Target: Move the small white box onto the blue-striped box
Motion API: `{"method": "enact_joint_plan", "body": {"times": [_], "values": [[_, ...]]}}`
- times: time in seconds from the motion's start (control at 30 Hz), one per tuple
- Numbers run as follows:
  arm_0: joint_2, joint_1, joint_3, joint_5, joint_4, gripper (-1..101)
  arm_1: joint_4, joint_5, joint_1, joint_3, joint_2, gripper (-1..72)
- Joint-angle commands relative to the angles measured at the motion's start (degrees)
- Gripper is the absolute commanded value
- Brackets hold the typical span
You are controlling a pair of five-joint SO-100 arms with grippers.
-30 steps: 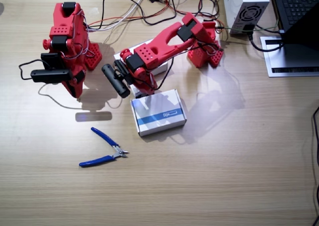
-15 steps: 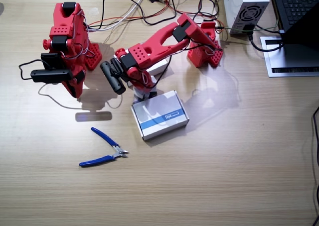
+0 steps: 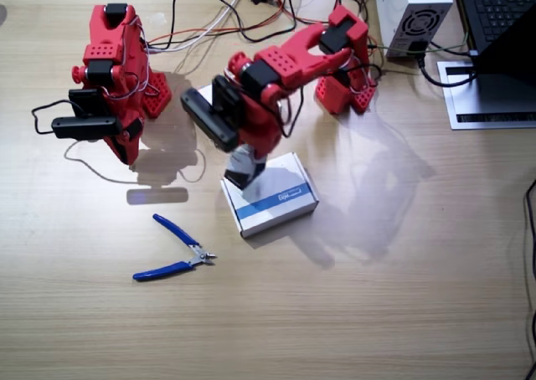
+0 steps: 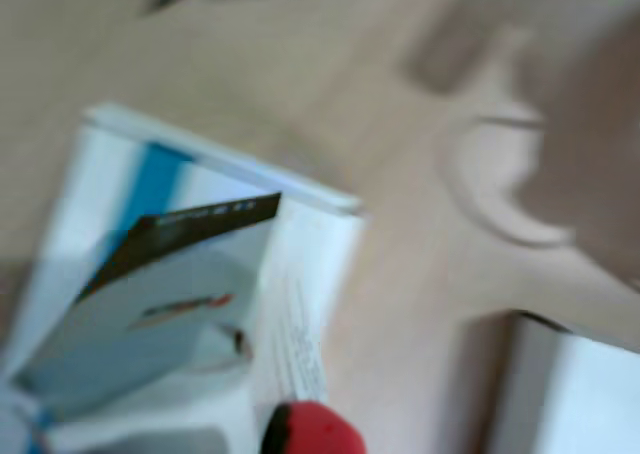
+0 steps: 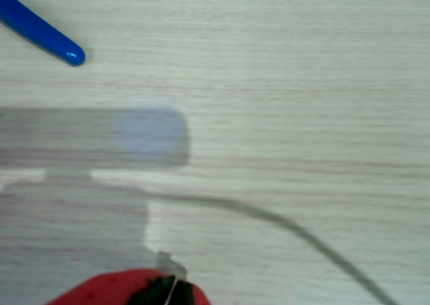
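**Small box hanging over the striped box**

Nearest the front edge of the table (image 3: 352,313): blue-handled pliers (image 3: 174,253), lying flat, well clear of the action.

Next in, toward the middle: the striped box (image 3: 275,194), flat on the wood, stripe up. Right above its far-left corner, the small box (image 3: 244,167), dark face showing, tilted, pinched in the left gripper (image 3: 243,158). Jaws closed on its upper part; from the wrist view (image 4: 170,294) the small box covers much of the striped box (image 4: 130,174) beneath, stripe peeking out beside it. Touching or just clear of the lid? Blur too heavy to say.

Handling, as a judgement: thin carton, surely light, stiff enough along the edges but easy to dent on the broad faces. Smooth printed card, so liable to slip or swing in a two-finger pinch. Best held across the narrow sides, near the middle, and lowered level before letting go; a tilted release near the corner could tip it off the edge.

Farther back on the left side: right gripper (image 3: 126,150) hanging over bare table, only wood, shadow and the end of a pliers handle in its wrist view; open or closed cannot be told.

Behind, a plain white box (image 3: 207,93), mostly hidden under the left arm. At the far edge, tangled cables (image 3: 251,16).
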Motion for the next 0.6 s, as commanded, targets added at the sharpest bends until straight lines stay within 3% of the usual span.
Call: {"method": "enact_joint_plan", "body": {"times": [0.0,0.27,0.4,0.57], "values": [[-0.97,-4.83,-6.24,1.85,1.23,13,1.76,-1.05,1.41,-1.05,1.58,0.1],[-5.45,-4.66,-0.97,-0.44,1.23,16,1.76,-1.05,1.41,-1.05,1.58,0.1],[-8.26,-4.22,-4.13,-5.27,1.23,34,1.76,-1.05,1.41,-1.05,1.58,0.1],[-6.59,-4.83,-10.72,-8.53,1.23,40,1.76,-1.05,1.41,-1.05,1.58,0.1]]}}
